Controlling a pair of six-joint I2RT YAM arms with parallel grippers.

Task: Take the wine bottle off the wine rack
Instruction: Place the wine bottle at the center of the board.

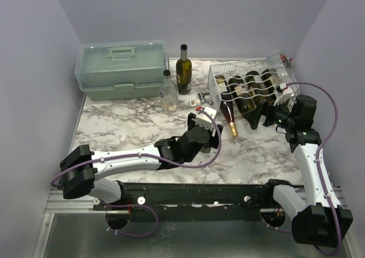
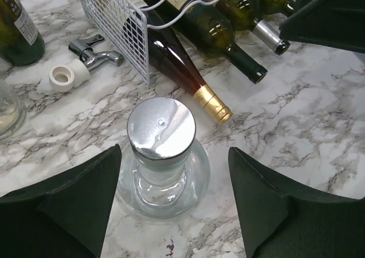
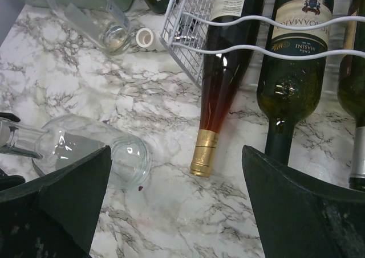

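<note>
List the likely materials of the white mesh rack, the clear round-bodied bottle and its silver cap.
White mesh rack: painted or coated metal wire, judging by thin rigid grid. Clear round-bodied bottle: probably glass, transparent with sharp glints. Silver cap: likely brushed metal, dull reflective sheen.

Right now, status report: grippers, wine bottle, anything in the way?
Left gripper open, straddling the clear silver-capped bottle on the table. Right gripper open, empty, facing the wine rack. Gold-capped bottle juts from the rack nearby.
</note>
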